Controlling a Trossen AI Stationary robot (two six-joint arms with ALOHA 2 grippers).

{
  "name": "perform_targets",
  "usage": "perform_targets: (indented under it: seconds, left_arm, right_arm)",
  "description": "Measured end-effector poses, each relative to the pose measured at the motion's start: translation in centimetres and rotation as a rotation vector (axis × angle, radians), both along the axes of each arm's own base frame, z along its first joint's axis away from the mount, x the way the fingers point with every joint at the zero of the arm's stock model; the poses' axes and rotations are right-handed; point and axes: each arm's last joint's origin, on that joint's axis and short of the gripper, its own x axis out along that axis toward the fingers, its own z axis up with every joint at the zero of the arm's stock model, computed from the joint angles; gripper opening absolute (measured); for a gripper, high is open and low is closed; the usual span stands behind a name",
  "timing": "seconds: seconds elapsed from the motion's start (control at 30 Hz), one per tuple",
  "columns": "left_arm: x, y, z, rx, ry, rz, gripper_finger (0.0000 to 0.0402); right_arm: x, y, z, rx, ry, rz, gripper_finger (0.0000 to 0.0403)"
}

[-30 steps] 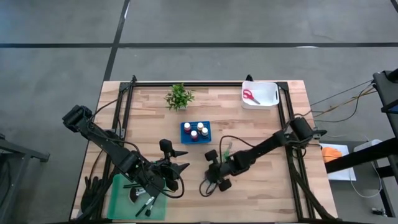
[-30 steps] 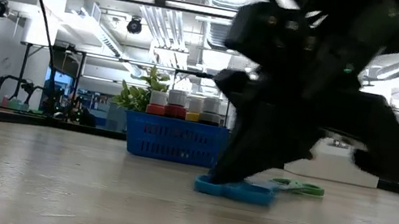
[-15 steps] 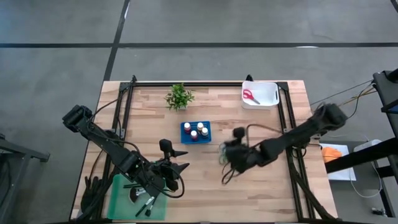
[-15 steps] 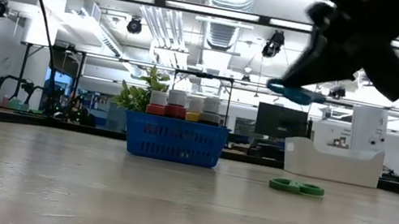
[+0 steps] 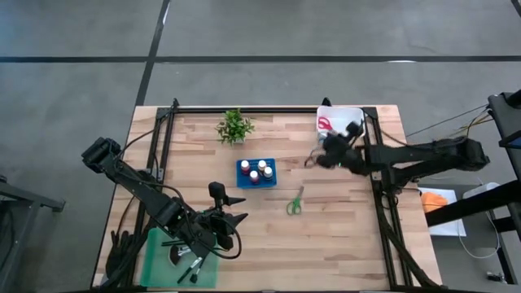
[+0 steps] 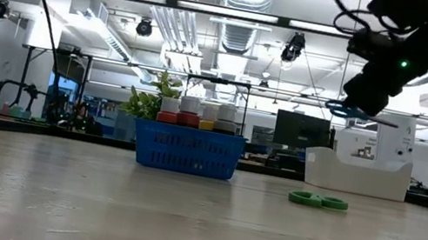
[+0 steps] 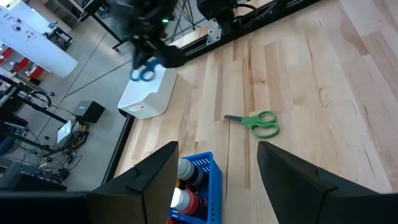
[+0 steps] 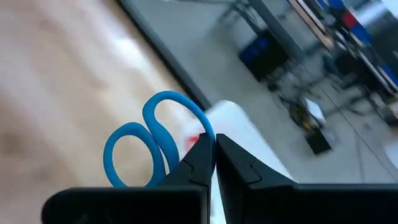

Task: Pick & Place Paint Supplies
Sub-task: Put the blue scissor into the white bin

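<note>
Right gripper [image 8: 214,163]: jaws shut on the handle of blue-handled scissors [image 8: 152,140], held aloft beside the white bin [image 5: 350,124] containing red-handled scissors [image 5: 324,124]. Green-handled scissors [image 5: 295,201] lie on the tabletop [image 5: 342,236]. Blue basket [image 5: 256,172]: four paint bottles. Left gripper [image 7: 214,180]: jaws apart, empty. No legible writing.

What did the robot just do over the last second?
The right gripper, shut on the blue scissors, lifted them off the table and swung toward the white bin. The green scissors, blue basket and left gripper stayed put.
</note>
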Motion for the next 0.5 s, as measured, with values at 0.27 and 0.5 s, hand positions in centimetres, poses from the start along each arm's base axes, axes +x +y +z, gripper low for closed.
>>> perform_targets:
  seconds: [0.27,0.5]
  left_arm:
    - [0.0,0.0,0.0,0.003,0.001,-0.001,0.0227]
    - [0.0,0.0,0.0,0.003,0.001,-0.001,0.0227]
  right_arm:
    - [-0.3,-4.3,0.5,-0.054,0.094,-0.085,0.0008]
    - [0.7,-7.3,-0.9,-0.082,0.233,-0.104,0.0008]
